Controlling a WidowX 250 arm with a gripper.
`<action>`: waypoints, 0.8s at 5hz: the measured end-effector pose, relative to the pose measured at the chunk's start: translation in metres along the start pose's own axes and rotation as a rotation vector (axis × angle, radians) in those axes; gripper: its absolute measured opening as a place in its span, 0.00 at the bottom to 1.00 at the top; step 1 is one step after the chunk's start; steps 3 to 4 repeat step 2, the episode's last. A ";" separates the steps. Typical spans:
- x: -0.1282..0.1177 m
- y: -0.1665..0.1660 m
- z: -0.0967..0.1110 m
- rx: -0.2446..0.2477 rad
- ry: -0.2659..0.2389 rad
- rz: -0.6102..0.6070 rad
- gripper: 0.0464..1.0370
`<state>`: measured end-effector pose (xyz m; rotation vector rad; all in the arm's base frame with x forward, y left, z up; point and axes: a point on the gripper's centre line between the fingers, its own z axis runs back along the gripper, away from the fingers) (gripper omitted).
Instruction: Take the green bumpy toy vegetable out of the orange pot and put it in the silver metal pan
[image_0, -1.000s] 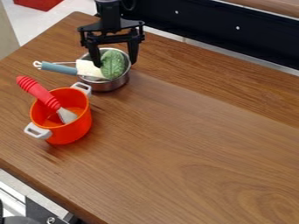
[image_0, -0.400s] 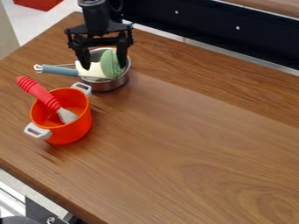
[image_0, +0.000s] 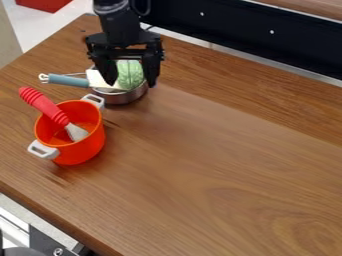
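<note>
A black gripper (image_0: 132, 83) is hanging over a silver metal pot (image_0: 121, 98) near the far left corner of a wooden desk (image_0: 220, 155), its two fingers standing wide apart and pointing down. A veined green leaf-like piece (image_0: 131, 74) is sitting in the pot, showing between the fingers; whether either finger is touching it cannot be told from this angle. One fingertip is hanging over the cream-colored head of a utensil (image_0: 69, 80), the other beside the pot's right side. The utensil is leaning across the pot's left rim, its blue-gray handle jutting out to the left.

Just in front of the metal pot, toward the desk's left edge, a bright orange pot (image_0: 83, 150) is standing upright, its two pale handles sticking out on opposite sides. A second utensil (image_0: 44, 105) is resting at a tilt inside it, the ridged red handle rising over the rim to the upper left and the light gray head pointing down into the pot. Behind the desk, a dark panel (image_0: 234, 32) is running along the far side.
</note>
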<state>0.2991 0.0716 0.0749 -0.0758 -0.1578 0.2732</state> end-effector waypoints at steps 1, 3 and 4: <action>-0.015 -0.029 -0.010 0.002 0.020 -0.096 0.96; -0.043 -0.057 -0.014 -0.027 0.059 -0.159 0.96; -0.043 -0.057 -0.014 -0.027 0.059 -0.159 0.96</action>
